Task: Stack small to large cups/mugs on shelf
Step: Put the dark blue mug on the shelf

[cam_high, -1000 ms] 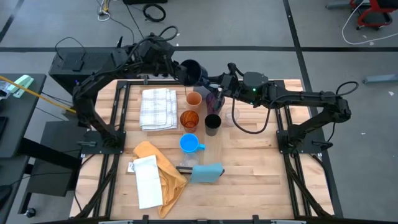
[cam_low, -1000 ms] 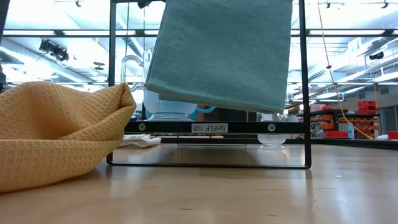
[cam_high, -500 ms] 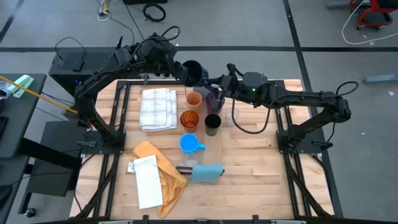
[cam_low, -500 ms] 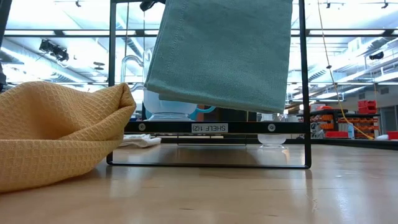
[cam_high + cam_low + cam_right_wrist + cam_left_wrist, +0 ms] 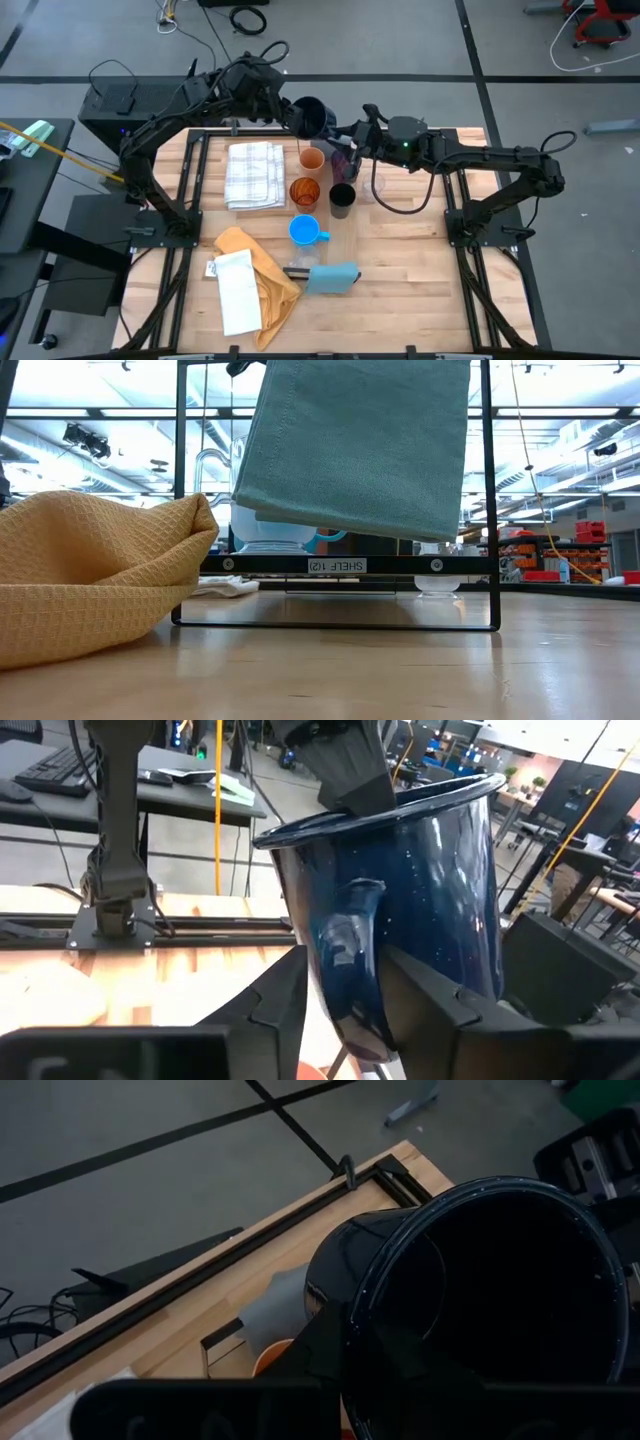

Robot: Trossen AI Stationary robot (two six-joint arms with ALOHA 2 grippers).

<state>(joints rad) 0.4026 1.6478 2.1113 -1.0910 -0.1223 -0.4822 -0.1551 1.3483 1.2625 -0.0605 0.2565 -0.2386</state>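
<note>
We see the navy mug [image 5: 311,115] held off the table at the 12 o'clock edge, above the far end of the shelf [image 5: 352,238]. The left gripper [image 5: 287,112] is clamped on its rim, one finger [image 5: 330,1342] outside the wall. The right gripper [image 5: 352,138] sits just at the mug's 4 o'clock; its fingers [image 5: 275,1002] are spread apart, one either side of the mug's handle, holding it. The orange cup [image 5: 312,159], amber translucent cup [image 5: 304,191], black cup [image 5: 341,197] and bright blue mug [image 5: 305,231] stand below on the shelf.
</note>
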